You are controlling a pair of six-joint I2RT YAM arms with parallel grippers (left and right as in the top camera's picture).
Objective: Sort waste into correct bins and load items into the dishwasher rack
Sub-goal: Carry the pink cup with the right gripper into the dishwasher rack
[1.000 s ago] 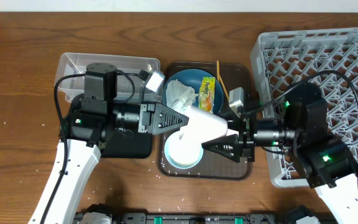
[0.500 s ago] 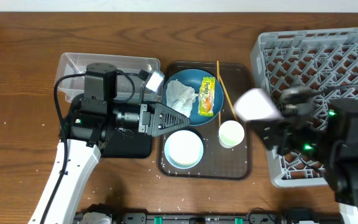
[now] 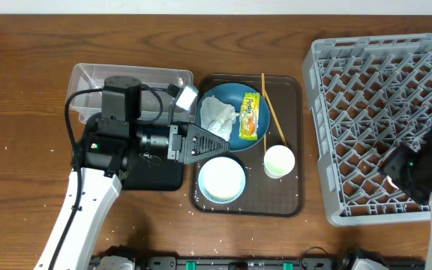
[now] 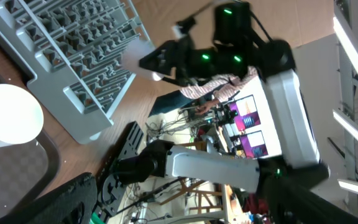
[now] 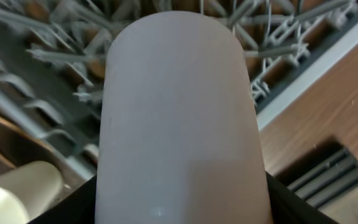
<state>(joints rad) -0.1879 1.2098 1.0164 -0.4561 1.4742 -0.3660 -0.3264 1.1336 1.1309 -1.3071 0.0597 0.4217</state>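
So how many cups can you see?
2. One cup stands on the brown tray; a second cup is in the right gripper over the rack. Arms may hide more.

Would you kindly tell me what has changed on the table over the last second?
The right gripper, holding a white cup, swung rightwards from above the brown tray to the lower right part of the grey rack in the overhead view. Its departure uncovered a second cup on the tray. The left gripper, blue dish, tissue, wrapper, chopsticks and white bowl kept their places.
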